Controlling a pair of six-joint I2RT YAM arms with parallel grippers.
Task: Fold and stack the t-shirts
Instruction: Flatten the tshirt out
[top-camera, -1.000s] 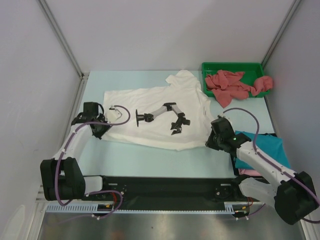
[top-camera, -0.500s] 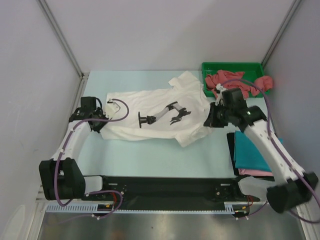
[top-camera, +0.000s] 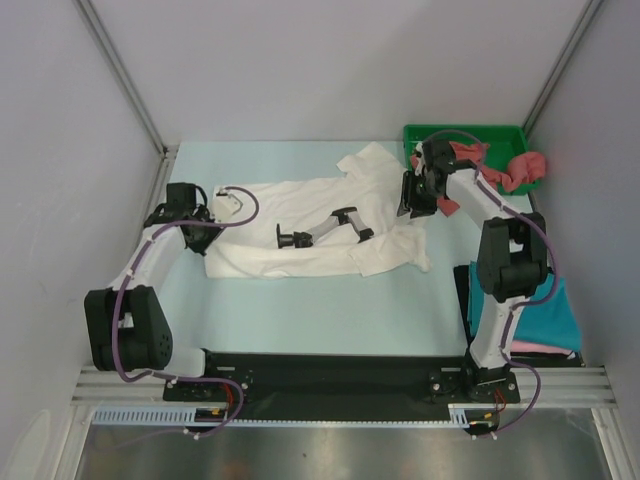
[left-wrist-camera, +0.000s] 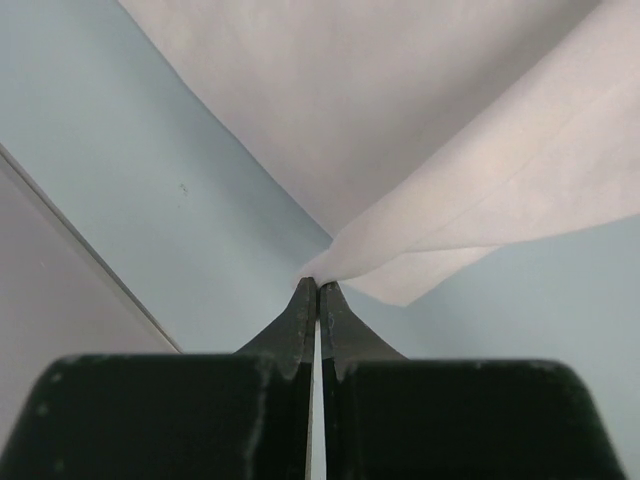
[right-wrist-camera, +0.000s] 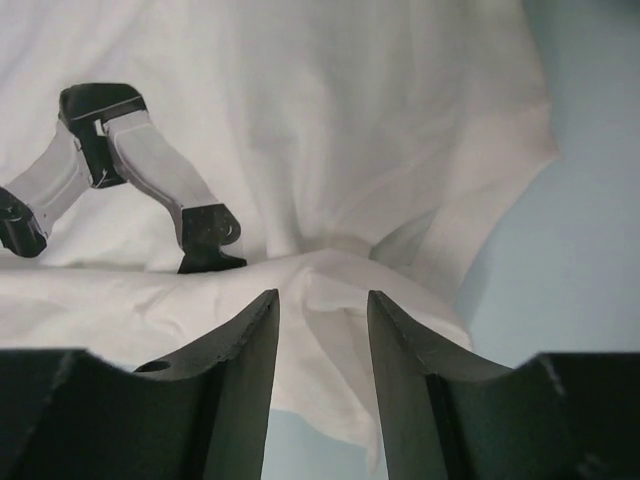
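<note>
Pale blue table (top-camera: 300, 300), seen from the top camera.

- White cotton short-sleeved t-shirt (top-camera: 330, 215) lies mid-table, bunched into a wide band running left to right, with one sleeve pointing to the far side. A grey-and-black robot-arm print (top-camera: 320, 228) faces up.
- Left gripper (top-camera: 205, 222) is at the shirt's left end. In the wrist view the left gripper (left-wrist-camera: 318, 295) has its jaws pinched tight on a corner of the white cloth (left-wrist-camera: 400, 130), which is lifted off the table there.
- Right gripper (top-camera: 408, 198) is over the shirt's far right part, just beside the tray. In the wrist view the right gripper (right-wrist-camera: 320, 300) has its jaws standing apart at a moderate gap above wrinkled white fabric (right-wrist-camera: 350, 120), gripping no cloth. The print (right-wrist-camera: 130, 170) is to its left.
- Green plastic rectangular tray (top-camera: 465, 129) sits at the far right and holds crumpled dusty red t-shirts (top-camera: 520, 170), one spilling over its right rim.
- Near right: a folded teal t-shirt (top-camera: 550, 305) lies on top of a pink t-shirt (top-camera: 545, 347), partly behind the right arm.
</note>
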